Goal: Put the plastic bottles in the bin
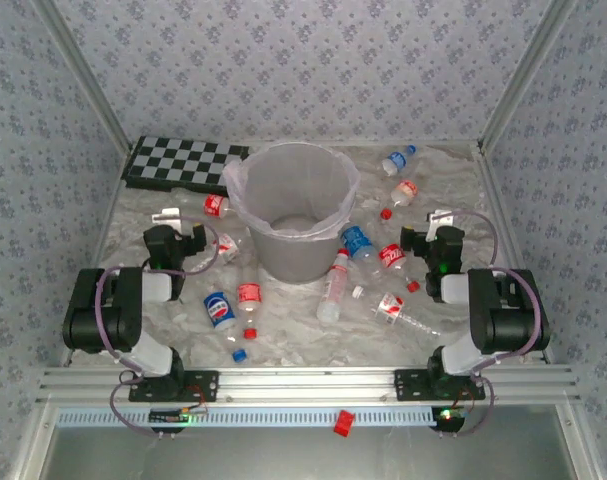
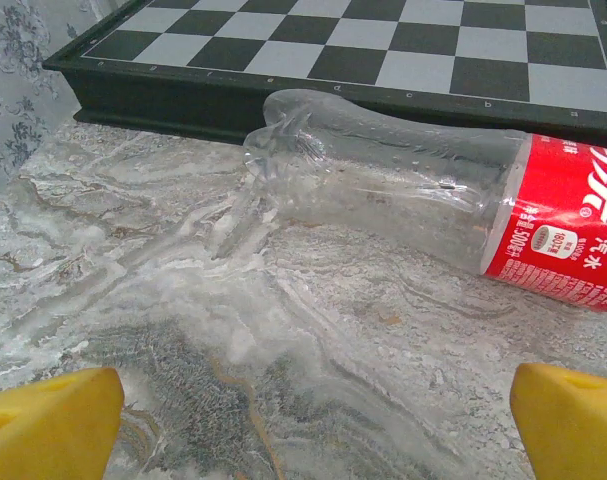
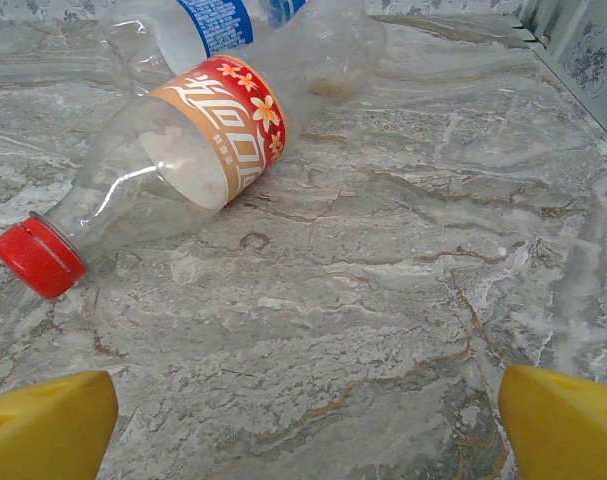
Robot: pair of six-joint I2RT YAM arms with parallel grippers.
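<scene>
Pick-up stage, nothing held. Both tools wide open: left gripper [image 2: 303, 425] facing clear red-labelled plastic bottle [image 2: 393, 175] near table [image 1: 293, 335] far-left corner; right gripper [image 3: 303, 425] facing red-capped clear bottle [image 3: 173, 160] near far-right corner. Goal: round grey lined bin [image 1: 293, 250], mid-table, looks empty. Next: straddle bottle body, close.

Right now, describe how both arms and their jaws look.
Both arms are chunky black joints with white links: the left arm and the right arm. A thin purplish cable loops along each. Green lights glow at the bases. In the wrist views the jaws end in yellow tips.
</scene>
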